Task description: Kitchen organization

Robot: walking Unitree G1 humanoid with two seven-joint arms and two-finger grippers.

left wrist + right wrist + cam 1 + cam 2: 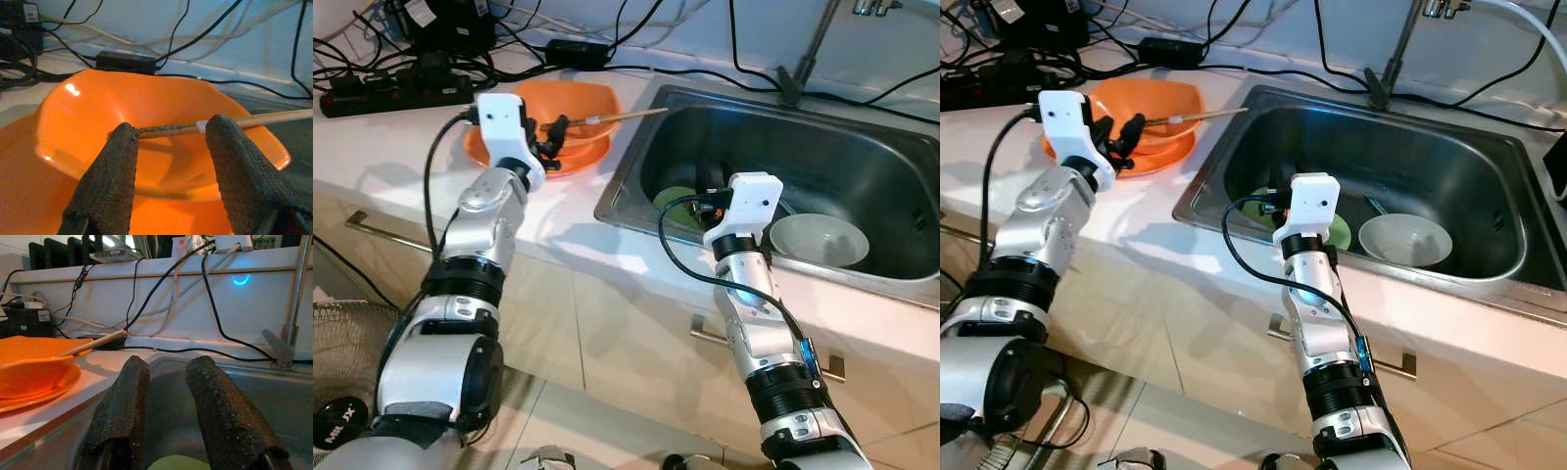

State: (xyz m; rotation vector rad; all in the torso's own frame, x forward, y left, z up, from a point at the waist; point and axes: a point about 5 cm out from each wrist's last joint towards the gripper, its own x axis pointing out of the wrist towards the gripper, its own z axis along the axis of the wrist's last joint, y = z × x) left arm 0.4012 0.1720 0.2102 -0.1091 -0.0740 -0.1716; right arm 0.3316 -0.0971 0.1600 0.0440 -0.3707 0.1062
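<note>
The left gripper hovers wide open over chopsticks resting in an orange bowl on the surface, likely placing them; the right gripper, narrowly parted and empty, must next reach dishes in the sink.

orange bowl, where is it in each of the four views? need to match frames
Left eye view: orange bowl on the counter, left of the sink, ahead of the left gripper.
Right eye view: upper left, same spot beside the sink.
Left wrist view: centre, behind the open fingers.
Right wrist view: left edge.
Shared landmark: the chopstick leaning out of the bowl toward the sink.
</note>
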